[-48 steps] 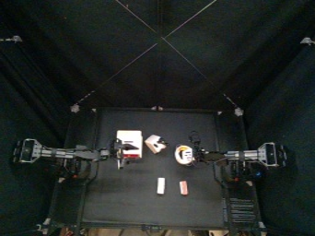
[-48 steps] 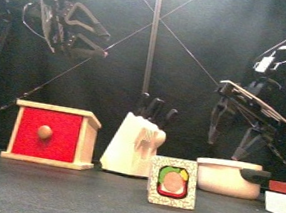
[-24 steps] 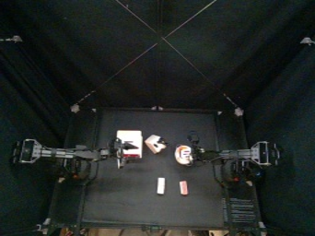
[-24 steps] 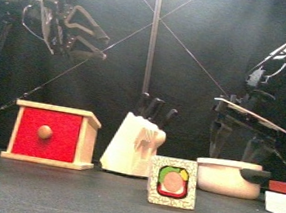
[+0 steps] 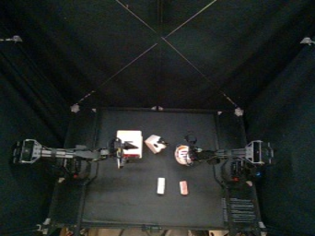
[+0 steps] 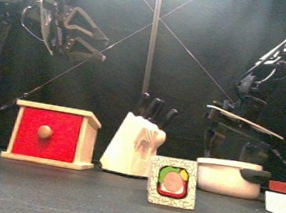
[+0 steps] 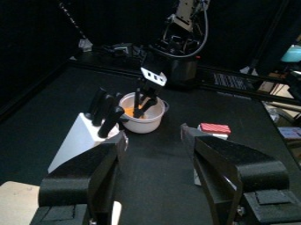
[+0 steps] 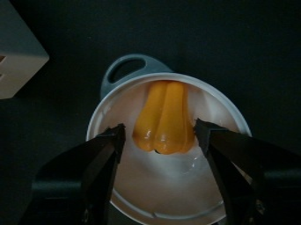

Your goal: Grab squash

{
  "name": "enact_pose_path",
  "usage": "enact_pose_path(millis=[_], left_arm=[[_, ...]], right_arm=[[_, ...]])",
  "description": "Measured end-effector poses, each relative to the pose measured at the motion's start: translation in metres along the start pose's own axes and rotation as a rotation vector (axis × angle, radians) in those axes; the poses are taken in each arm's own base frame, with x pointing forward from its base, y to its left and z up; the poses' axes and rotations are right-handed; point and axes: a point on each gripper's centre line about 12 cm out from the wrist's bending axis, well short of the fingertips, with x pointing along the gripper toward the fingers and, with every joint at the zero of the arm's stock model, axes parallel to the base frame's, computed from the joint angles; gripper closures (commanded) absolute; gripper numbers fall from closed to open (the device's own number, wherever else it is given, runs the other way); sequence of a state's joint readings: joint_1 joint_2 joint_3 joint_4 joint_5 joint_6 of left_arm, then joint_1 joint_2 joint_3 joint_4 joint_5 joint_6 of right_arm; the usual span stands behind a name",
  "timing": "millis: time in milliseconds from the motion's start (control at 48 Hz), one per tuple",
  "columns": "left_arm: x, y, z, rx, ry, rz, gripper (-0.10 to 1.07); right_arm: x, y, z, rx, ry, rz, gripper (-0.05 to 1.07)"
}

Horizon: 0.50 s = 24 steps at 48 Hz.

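The squash [image 8: 165,105] is a yellow-orange elongated lump lying inside a white pot [image 8: 223,189] with a loop handle. My right gripper [image 8: 163,134] hangs open with its tips inside the pot, one jaw on each side of the squash, not touching it. In the front view the right gripper [image 6: 233,140] reaches into the pot [image 6: 229,178], whose wall hides the squash. From above, the pot [image 5: 180,153] is right of centre. My left gripper [image 6: 72,22] rests high at the left, open and holding nothing.
A red box [image 6: 55,134] and a knife block [image 6: 132,143] stand left of the pot. A small picture block [image 6: 172,182] is near the front edge, and a white-and-red block [image 6: 284,203] lies at the far right. Two small bars [image 5: 172,187] lie on the front of the table.
My right gripper has tipped downward and come down into the white pot, staying open. The left arm has not moved.
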<state>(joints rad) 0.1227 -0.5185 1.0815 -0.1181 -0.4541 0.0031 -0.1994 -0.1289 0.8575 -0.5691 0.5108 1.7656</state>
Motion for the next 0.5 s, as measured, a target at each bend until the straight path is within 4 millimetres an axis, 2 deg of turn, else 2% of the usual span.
enact_pose_path(millis=[500], left_arm=[[0.0000, 0.0004, 0.0000, 0.000, 0.000, 0.002, 0.09]], right_arm=[[0.0088, -0.0027, -0.0012, 0.001, 0.010, -0.022, 0.08]])
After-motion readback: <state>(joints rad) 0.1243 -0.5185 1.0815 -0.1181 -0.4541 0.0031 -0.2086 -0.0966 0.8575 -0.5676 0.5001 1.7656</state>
